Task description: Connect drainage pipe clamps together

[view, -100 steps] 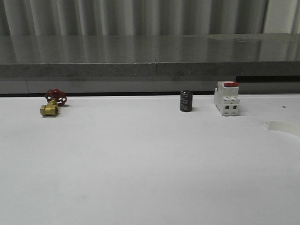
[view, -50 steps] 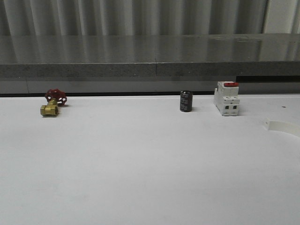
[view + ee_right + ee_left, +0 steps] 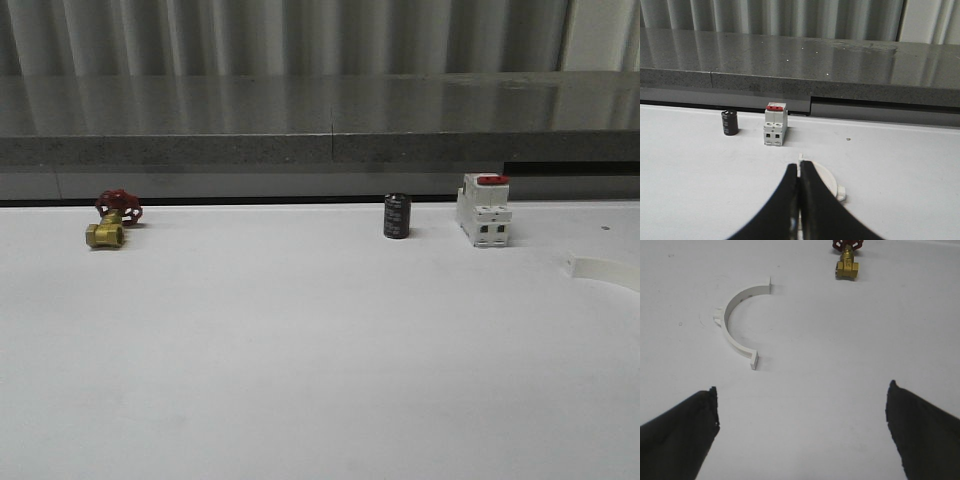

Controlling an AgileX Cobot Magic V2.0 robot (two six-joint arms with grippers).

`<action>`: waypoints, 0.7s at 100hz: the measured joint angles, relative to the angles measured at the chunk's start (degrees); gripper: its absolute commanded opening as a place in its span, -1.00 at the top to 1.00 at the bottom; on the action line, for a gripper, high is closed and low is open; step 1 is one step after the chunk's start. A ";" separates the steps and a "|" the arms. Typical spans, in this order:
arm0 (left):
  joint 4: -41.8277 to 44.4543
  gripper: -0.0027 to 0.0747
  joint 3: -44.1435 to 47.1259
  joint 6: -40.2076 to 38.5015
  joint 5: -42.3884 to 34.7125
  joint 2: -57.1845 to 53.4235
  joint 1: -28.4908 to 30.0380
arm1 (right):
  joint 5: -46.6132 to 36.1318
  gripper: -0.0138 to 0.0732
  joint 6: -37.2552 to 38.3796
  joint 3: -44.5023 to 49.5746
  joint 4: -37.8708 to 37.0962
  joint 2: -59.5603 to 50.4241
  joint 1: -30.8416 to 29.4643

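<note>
The left gripper (image 3: 802, 432) is spread wide above one clamp half (image 3: 740, 322). The right gripper (image 3: 799, 200) is pressed together, empty, above the other clamp half (image 3: 827, 185).

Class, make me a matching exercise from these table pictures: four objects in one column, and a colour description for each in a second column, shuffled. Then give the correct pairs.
Objects:
1. valve
2. cylinder
3. breaker
4. clamp half

Colours:
A. all white, curved into a half-ring
B. brass body with a red handwheel
C. white boxy body with a red switch on top
D. black

Pairs: 1-B, 2-D, 3-C, 4-A
</note>
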 measured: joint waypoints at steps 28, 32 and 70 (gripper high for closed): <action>0.61 -0.72 -10.35 0.13 4.14 17.24 0.12 | 0.00 0.84 0.00 0.00 0.00 0.00 0.00; 0.73 -0.72 -12.20 0.27 4.44 20.43 0.12 | 0.00 0.84 0.00 0.00 0.00 0.00 0.00; -1.31 -0.72 -28.54 8.40 7.40 42.59 5.17 | 0.00 0.84 0.00 0.00 0.00 0.00 0.00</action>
